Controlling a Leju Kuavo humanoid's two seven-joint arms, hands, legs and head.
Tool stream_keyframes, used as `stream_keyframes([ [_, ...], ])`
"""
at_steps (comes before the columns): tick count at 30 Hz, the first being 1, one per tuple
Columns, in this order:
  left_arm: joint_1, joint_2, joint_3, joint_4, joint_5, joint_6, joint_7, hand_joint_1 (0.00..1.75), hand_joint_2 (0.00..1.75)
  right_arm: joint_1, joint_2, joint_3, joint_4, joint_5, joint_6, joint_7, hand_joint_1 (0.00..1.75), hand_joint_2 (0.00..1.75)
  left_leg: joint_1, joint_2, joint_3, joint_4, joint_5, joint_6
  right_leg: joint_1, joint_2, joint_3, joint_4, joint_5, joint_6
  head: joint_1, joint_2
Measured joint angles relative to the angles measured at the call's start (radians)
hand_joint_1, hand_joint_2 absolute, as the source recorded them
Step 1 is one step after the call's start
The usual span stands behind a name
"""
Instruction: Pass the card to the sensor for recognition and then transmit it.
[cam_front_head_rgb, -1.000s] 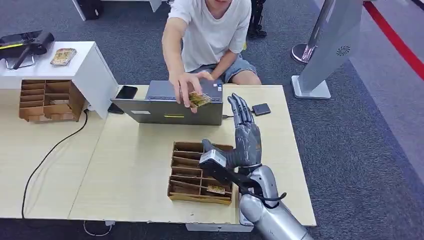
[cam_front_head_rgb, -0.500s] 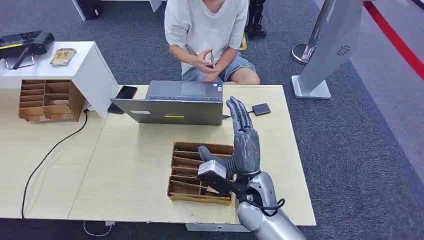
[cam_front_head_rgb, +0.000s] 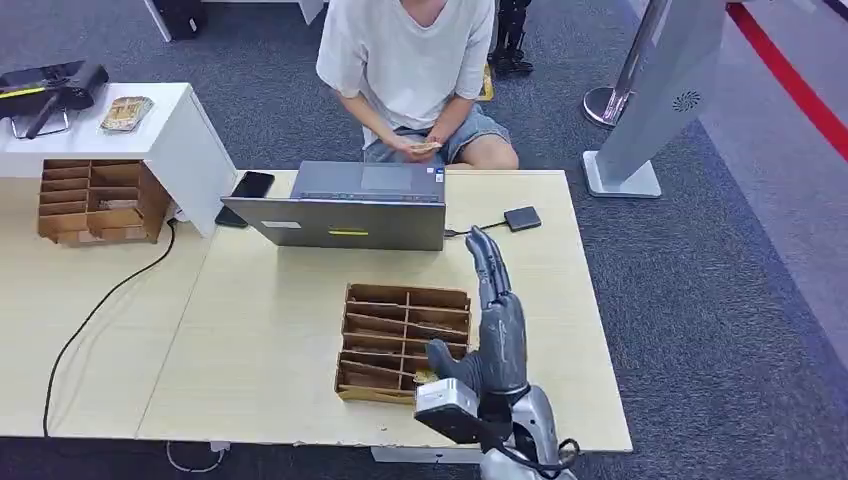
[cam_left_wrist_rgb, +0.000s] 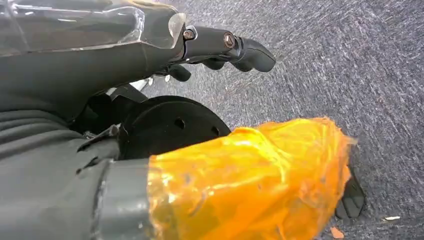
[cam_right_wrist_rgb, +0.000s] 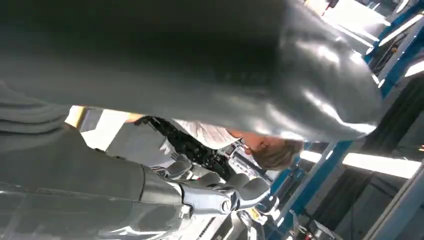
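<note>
My right hand has come back toward me over the last second: it was stretched out close to the laptop, and now it stands upright near the front edge of the table, just beside the right wall of the brown cardboard tray with many small compartments. Its fingers are straight and apart, and I see nothing between them, so I read it as empty and open. My left hand hangs low over the grey carpet floor; its dark fingers are stretched out, and the hand is open.

The small yellowish card is now with the seated person in the white T-shirt, held in both hands near the lap, behind the grey laptop. A second ago this person was reaching over the laptop with the card; then the arm went back. So, in my judgement, the handing-over part of this round is done (the card has left my side of the table). The small black flat sensor box on its cable lies untouched at the far right of the pale wooden table.

One more card seems to lie in a front compartment of the tray, partly hidden by my wrist; I think this is the next thing to pick
</note>
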Motion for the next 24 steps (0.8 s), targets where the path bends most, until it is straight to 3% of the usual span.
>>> stream_keyframes([
  [5,-0.002,0.0,-0.016,0.002,0.032,0.0,-0.012,0.0,0.0,0.064,-0.002,-0.002,-0.019,-0.037,0.0,-0.051,0.0,0.0,0.0,0.0,0.0,0.0,0.0,0.0,0.0,0.0,0.0,0.0,0.0,0.0,0.0,0.0],
  [6,-0.002,0.0,-0.018,0.003,0.037,0.0,-0.014,0.0,0.0,0.075,-0.002,-0.002,-0.019,-0.04,0.0,-0.055,0.0,1.75,0.0,0.0,0.0,0.0,0.0,0.0,0.0,0.0,0.0,0.0,0.0,0.0,0.0,0.0],
  [24,-0.005,0.0,-0.059,0.01,0.083,0.0,-0.026,0.0,0.0,0.13,-0.002,-0.019,0.017,-0.04,0.0,-0.072,0.0,1.75,0.0,0.0,0.0,0.0,0.0,0.0,0.0,0.0,0.0,0.0,0.0,0.0,0.0,0.0],
])
